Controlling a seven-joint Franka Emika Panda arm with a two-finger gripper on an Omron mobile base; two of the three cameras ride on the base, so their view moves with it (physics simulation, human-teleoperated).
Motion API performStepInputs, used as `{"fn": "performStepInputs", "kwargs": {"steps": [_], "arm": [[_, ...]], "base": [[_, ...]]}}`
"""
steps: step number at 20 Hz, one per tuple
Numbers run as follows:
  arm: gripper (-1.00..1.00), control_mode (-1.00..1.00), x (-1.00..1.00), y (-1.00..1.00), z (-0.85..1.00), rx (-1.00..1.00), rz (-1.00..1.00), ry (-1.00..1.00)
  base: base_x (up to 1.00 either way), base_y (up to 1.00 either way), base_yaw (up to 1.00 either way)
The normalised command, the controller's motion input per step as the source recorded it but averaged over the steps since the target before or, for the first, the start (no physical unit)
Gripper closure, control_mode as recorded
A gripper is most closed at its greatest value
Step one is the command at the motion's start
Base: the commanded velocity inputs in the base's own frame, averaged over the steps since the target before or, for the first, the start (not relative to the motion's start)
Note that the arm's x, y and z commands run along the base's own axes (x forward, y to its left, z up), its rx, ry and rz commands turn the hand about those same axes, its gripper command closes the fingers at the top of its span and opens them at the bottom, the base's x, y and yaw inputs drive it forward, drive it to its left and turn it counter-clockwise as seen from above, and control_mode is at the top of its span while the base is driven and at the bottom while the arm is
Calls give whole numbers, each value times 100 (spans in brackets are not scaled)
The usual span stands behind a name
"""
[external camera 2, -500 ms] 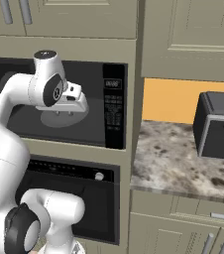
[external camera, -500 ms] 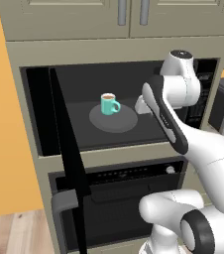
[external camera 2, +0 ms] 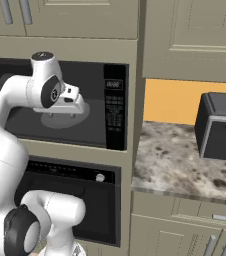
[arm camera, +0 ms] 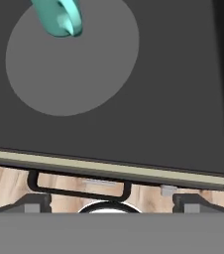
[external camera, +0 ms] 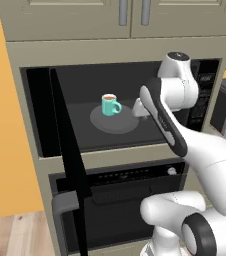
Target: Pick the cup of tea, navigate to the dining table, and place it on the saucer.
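Note:
The cup of tea, a teal mug holding brown liquid, stands on the grey turntable inside the open microwave. In the hand view, the cup of tea sits at the top left with its handle facing the camera. My gripper hovers over the turntable's right edge, to the right of the cup and clear of it. Its jaws stand open with nothing between them, and the fingertips show wide apart at the bottom of the hand view. My gripper hangs above the turntable. The dining table and saucer are out of view.
The microwave door swings out on the left, edge-on. A control panel flanks the cavity's right side. An oven sits below. To the right lies a granite counter with a dark appliance.
The hand has edged slightly left and lower inside the microwave, toward the cup. The cup and turntable have not moved.

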Motion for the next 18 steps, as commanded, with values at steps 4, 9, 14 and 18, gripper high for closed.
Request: {"fn": "performStepInputs", "kwargs": {"steps": [4, 9, 14, 18], "arm": [[-100, -100, -3, 29, -1, 0, -11, 0], [-100, -100, -24, 0, 5, 3, -5, -19], [-100, -100, -1, 0, 0, 11, 0, -32], [-100, -100, 6, 12, 0, 7, 2, -20]], "base": [[0, 0, 0], [0, 0, 0], [0, 0, 0], [0, 0, 0]]}}
